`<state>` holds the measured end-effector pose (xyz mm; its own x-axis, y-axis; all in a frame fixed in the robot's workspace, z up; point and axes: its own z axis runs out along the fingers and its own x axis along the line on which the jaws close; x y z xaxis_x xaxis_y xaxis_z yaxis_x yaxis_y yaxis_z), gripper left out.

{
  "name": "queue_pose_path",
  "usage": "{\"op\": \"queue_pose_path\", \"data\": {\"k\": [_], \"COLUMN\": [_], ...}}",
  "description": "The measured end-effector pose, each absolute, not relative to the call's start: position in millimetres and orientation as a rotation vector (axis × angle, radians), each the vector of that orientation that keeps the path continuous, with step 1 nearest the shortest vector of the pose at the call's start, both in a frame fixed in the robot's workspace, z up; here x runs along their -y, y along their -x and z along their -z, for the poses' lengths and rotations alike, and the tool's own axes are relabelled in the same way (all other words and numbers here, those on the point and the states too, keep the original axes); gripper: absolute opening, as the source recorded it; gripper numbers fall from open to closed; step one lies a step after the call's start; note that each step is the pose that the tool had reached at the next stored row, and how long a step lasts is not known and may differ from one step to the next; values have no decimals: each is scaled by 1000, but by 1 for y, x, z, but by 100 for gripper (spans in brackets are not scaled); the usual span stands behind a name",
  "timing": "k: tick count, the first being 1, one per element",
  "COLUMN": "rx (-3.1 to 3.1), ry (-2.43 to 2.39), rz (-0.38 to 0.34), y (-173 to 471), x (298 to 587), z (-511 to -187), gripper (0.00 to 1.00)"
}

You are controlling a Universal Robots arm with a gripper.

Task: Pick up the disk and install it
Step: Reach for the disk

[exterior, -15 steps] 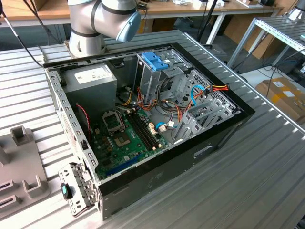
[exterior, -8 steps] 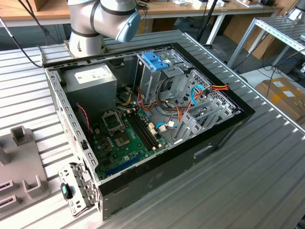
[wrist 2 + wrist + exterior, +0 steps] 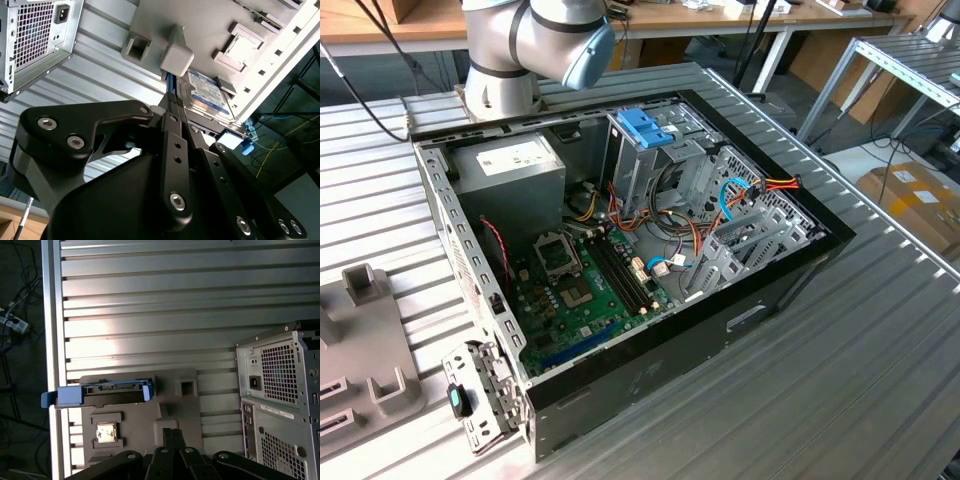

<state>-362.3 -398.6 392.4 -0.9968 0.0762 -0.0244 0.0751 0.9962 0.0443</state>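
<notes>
Over grey fixture, tool hangs clenched, empty, nr disk.

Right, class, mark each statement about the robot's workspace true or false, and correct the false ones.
1. The disk sits in the grey holder, outside the computer case. True.
2. The case is closed. False: it lies open, and its motherboard shows.
3. The disk carries blue rails. True.
4. The work surface is smooth wood. False: the table is ribbed metal.
</notes>
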Motion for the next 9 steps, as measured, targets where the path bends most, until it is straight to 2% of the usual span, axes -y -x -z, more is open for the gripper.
{"op": "queue_pose_path", "data": {"k": [9], "rx": [-3113], "ry": [-118], "rz": [-68], "y": [362], "x": [390], "z": [-392], "gripper": [11]}}
